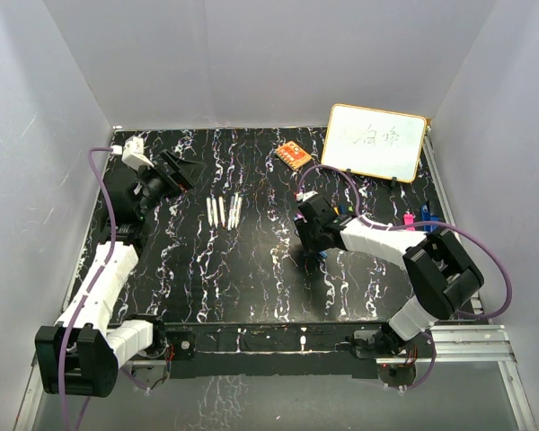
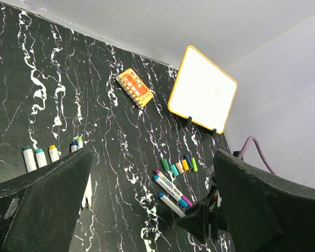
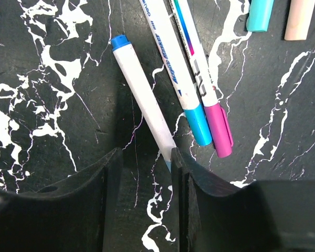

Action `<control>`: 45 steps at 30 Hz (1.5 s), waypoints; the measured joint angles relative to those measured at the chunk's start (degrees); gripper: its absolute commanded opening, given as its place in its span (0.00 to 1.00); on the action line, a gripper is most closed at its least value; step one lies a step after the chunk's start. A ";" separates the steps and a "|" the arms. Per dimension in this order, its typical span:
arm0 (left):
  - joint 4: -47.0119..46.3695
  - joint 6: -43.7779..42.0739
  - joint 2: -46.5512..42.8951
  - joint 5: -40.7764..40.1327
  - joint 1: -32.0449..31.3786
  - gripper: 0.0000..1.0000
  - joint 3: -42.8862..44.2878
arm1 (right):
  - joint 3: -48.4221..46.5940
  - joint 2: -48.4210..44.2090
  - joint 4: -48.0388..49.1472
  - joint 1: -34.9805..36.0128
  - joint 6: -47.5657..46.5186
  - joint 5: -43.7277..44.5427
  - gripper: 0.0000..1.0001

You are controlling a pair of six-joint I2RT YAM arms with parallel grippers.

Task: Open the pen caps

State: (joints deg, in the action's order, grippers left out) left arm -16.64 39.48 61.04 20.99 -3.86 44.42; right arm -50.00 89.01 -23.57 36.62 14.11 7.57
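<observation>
Three capped white markers lie side by side on the black marbled table. One carries a blue cap (image 3: 199, 124) and one a magenta cap (image 3: 221, 130). The third marker (image 3: 142, 106) has a blue tip at its far end, and its near end slips under my right finger (image 3: 181, 178), where a sliver of light blue shows. My right gripper (image 3: 145, 157) is open and low over the table, with this marker at its right finger's inner edge. Several loose caps (image 2: 179, 166) lie in a row beyond the markers. My left gripper (image 2: 153, 152) is open and empty, held high at the far left (image 1: 175, 171).
Several uncapped markers (image 1: 225, 211) lie in a row mid-table and also show in the left wrist view (image 2: 39, 156). An orange patterned block (image 1: 294, 154) and a yellow-framed whiteboard (image 1: 375, 142) sit at the back. Small pink items (image 1: 407, 218) lie at the right.
</observation>
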 measured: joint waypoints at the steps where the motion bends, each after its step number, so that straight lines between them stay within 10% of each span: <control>1: 0.02 0.00 -0.11 0.00 0.00 0.99 0.00 | 0.00 0.20 -0.02 -0.02 0.00 -0.02 0.37; 15: 0.33 0.17 -0.50 0.02 0.00 0.99 0.00 | 0.20 2.62 1.92 -0.63 -0.04 -1.60 0.30; 28: -2.43 4.92 -0.22 3.23 -1.29 0.98 -4.35 | -0.98 4.39 4.98 -0.74 -0.52 -4.13 0.00; 45: -3.06 9.20 18.36 0.02 -23.37 0.94 -3.91 | -2.69 -1.95 9.27 1.68 -2.71 -7.76 0.00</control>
State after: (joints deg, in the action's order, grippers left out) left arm -19.70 48.69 79.40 21.02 -27.22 40.51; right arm -52.69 87.07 -14.31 38.30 11.40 -0.19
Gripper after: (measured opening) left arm 0.954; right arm 0.075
